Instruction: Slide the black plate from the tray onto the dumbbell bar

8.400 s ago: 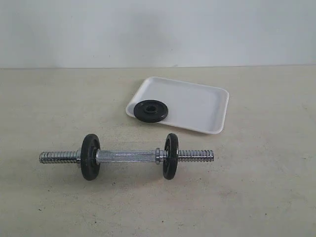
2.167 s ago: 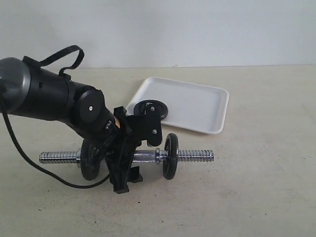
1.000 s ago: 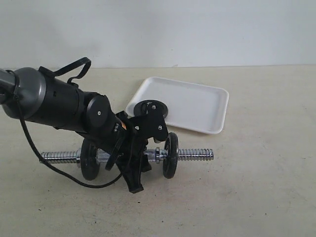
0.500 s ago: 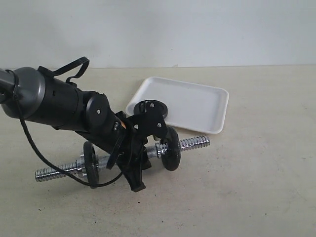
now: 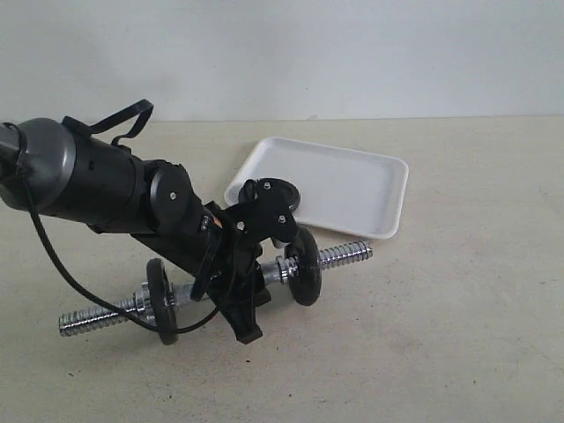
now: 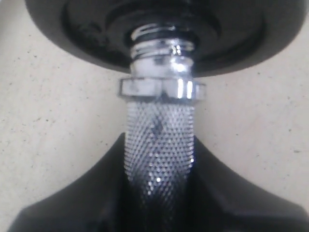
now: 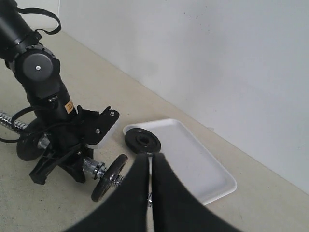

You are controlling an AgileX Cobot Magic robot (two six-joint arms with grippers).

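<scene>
Left claw (image 5: 249, 286) clamped on the knurled middle of the dumbbell bar (image 5: 345, 255). The bar slants: right threaded end raised toward the tray (image 5: 370, 189), left end low by the counter (image 5: 458, 344). Right claw (image 7: 150, 162) pinched together, empty, well above the scene. Black plate (image 7: 142, 141) lies flat in the tray's near-left corner, not gripped. Status: bar secured only. Remaining: pick up the plate, pass its hole over the free right end.
</scene>
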